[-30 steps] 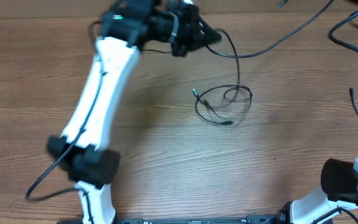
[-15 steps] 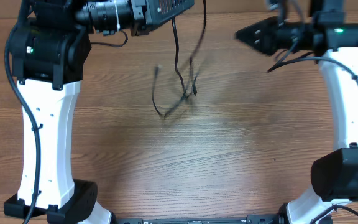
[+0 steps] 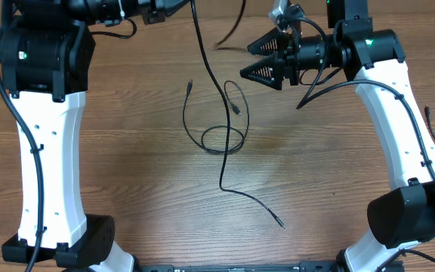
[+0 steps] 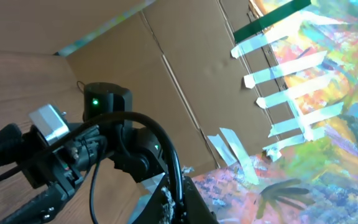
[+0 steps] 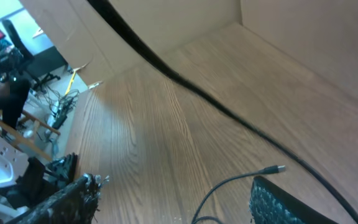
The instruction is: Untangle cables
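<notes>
Black cables [image 3: 225, 143] partly untangled, one crossing left; my left hand [image 4: 176, 200] at 12 o'clock clamps one, right hand [image 3: 266, 60] apart.

Wooden table [image 3: 127, 189] — cardboard wall [image 4: 185, 68]

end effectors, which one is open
The right end effector: its fingers stand spread wide with nothing between them. The left end effector is shut on a cable that runs out from its tips.
</notes>
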Robot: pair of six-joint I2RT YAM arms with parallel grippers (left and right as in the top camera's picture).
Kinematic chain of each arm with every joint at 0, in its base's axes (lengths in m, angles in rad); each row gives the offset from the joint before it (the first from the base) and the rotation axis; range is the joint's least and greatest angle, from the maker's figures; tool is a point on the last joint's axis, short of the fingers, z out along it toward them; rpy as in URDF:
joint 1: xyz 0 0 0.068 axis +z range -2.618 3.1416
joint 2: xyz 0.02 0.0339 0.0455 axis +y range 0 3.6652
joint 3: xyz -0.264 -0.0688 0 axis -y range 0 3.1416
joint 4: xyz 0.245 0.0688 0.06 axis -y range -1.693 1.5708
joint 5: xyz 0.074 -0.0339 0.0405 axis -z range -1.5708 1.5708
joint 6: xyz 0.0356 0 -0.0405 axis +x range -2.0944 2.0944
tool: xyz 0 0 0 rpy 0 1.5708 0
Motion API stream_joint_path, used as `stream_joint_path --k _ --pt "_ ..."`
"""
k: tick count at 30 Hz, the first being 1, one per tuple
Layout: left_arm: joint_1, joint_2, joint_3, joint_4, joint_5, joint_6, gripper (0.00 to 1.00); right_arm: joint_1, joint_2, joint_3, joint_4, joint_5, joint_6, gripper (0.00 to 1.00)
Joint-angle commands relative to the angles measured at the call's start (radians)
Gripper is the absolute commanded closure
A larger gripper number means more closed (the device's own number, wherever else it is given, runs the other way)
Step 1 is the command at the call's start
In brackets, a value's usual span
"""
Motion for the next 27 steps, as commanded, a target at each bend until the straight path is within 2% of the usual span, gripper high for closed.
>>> stream_joint_path --k 1,6,13,23,27 --pt "0.000 -0.001 0.011 0.004 0.014 -0.006 0.96 -0.004 -0.003 -0.005 0.020 -0.062 -0.054 0.23" --pt "-0.014 0.002 0.011 -0.040 0.006 -0.023 0.96 -0.003 -0.003 -0.005 0.097 -0.179 -0.161 0.22" --pt "-0.038 0.002 0.011 -0.079 -0.075 -0.034 0.96 0.005 -0.003 -0.005 0.244 -0.322 -0.156 0.20" --pt "-0.077 0.002 0.011 -0.070 -0.119 -0.076 0.96 0.027 -0.003 -0.005 0.284 -0.323 -0.146 0.12" --pt "-0.088 0.002 0.011 -0.052 -0.142 -0.084 0.96 0.027 -0.003 -0.005 0.284 -0.327 -0.146 0.07"
